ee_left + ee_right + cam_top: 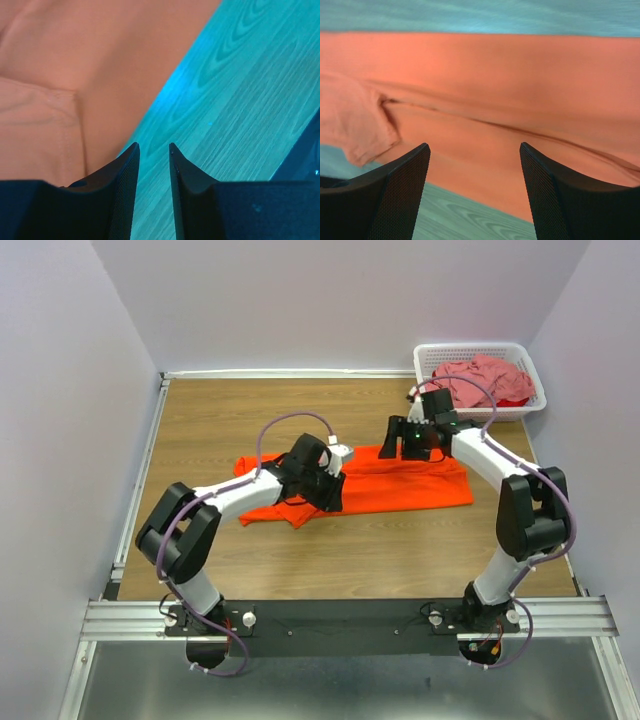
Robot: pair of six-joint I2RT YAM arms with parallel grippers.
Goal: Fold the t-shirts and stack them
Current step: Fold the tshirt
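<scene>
The bright orange t-shirt [410,485] lies folded into a long strip across the middle of the wooden table. My left gripper [328,492] hangs low over its left part. In the left wrist view the left gripper [154,145] has its jaws a narrow gap apart with only bare wood between them, and the orange cloth [75,60] lies just to the left. My right gripper [398,440] is at the shirt's far edge. In the right wrist view it [473,145] is wide open and empty over the cloth's edge [495,75]. The dusty pink t-shirt [490,380] lies crumpled in the basket.
A white lattice basket [430,352] stands at the back right corner. Bare wood [200,420] surrounds the orange shirt. A metal rail [350,615] runs along the near edge, with walls close on the left, back and right.
</scene>
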